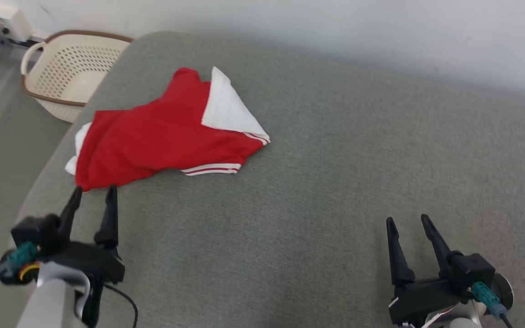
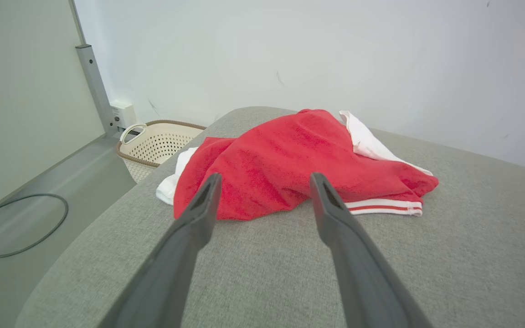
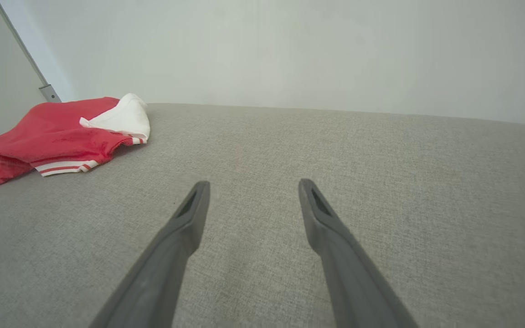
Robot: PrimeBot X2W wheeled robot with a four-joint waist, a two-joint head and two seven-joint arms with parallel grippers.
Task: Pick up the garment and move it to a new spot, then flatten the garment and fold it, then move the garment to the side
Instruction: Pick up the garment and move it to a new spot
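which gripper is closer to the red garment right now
Left. The left gripper, open, has its fingers right at the near edge of the red garment. The right gripper, also open, sits far off to its right over the grey cushion.

I could read no text, label, brand or number anywhere from my station. The garment (image 1: 153, 136) showed me only plain red and white stripes at its hems, and the basket (image 1: 62, 73) bore no lettering that I could make out.
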